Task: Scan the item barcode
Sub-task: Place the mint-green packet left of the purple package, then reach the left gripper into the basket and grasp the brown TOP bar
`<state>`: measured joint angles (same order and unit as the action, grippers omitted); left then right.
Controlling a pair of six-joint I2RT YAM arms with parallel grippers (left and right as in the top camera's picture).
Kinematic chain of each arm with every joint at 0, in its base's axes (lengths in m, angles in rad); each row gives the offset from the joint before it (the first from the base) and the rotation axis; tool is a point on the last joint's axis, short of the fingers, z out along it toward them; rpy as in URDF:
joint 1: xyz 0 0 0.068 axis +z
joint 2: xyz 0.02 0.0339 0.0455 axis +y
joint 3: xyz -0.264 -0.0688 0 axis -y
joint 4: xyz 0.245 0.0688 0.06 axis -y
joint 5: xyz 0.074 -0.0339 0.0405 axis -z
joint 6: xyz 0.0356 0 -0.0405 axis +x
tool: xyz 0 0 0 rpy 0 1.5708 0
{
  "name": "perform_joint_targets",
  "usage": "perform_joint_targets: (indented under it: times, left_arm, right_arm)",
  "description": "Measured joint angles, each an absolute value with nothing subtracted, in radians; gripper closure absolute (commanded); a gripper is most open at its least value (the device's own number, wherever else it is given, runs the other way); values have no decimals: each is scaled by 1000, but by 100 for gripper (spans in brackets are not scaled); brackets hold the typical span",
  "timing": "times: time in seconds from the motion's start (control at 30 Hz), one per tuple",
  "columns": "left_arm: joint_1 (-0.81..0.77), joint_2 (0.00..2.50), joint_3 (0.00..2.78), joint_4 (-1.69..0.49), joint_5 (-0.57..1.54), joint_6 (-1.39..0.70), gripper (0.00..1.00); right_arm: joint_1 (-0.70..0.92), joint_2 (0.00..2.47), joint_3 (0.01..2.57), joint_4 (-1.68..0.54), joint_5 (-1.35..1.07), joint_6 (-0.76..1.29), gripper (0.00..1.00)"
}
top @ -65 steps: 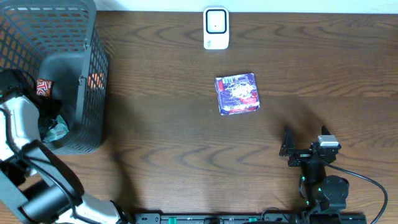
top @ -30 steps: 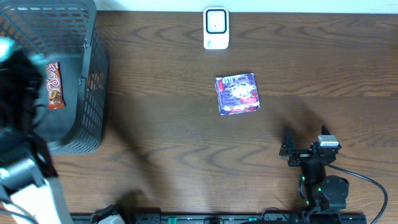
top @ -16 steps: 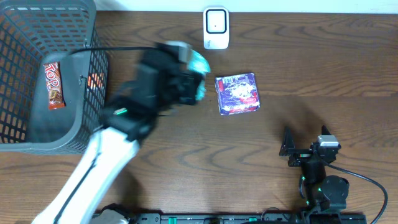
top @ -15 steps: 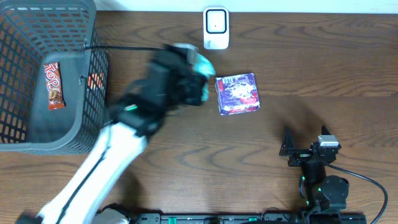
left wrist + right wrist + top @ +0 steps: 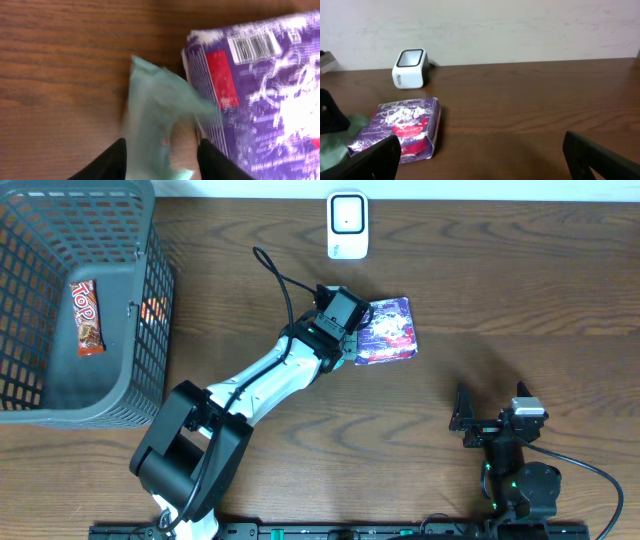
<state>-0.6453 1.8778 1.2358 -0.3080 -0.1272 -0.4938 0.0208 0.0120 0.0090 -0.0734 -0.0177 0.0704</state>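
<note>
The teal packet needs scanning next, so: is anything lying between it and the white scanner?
Nothing visible does. The teal packet is between the fingers of my left gripper, beside the purple package, and the table between it and the white scanner is bare wood; the purple package lies off to one side of that line.

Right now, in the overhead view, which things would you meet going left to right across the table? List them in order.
Grey plastic mesh basket → small white box-shaped scanner → purple foil packet → black right gripper.
</note>
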Motion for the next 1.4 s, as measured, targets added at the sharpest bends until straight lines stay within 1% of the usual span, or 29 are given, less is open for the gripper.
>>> perform_joint_targets:
  times: [0.03, 0.07, 0.27, 0.43, 0.53, 0.6, 0.7, 0.87, 0.97, 1.03, 1.17, 1.4]
  left_arm:
    - [-645, 1877, 1236, -302, -133, -493, 31]
    - [-645, 1875, 1236, -294, -138, -498, 25]
    - [-624, 1790, 1237, -288, -141, -472, 25]
    - [-519, 1527, 1269, -242, -169, -372, 24]
    - [-393, 1370, 1298, -223, -221, -340, 23]
    - [-276, 1289, 1311, -219, -258, -323, 16]
    - [-70, 1224, 1314, -219, -312, -290, 15]
    - [221, 1256, 1314, -256, -342, -266, 15]
    - [351, 1306, 1314, -279, -303, -261, 15]
    - [409, 1346, 1314, -281, -271, -261, 15]
    - [460, 1444, 1314, -282, -233, -240, 15]
    - [462, 1658, 1304, -284, -169, -112, 15]
  right_arm:
    - [21, 12, 9, -73, -18, 70, 1]
    - [21, 12, 9, -73, -18, 70, 1]
    - [21, 12, 9, -73, -18, 70, 1]
    - [21, 12, 9, -73, -18, 70, 1]
    - [21, 12, 9, -73, -18, 70, 1]
    - [21, 12, 9, -73, -18, 70, 1]
    - [21, 12, 9, -73, -17, 70, 1]
    - [21, 12, 9, -73, -17, 70, 1]
    - [21, 12, 9, -73, -17, 70, 1]
    - [21, 12, 9, -73, -17, 70, 1]
    - [21, 12, 9, -73, -17, 70, 1]
    - [21, 12, 9, -73, -17, 70, 1]
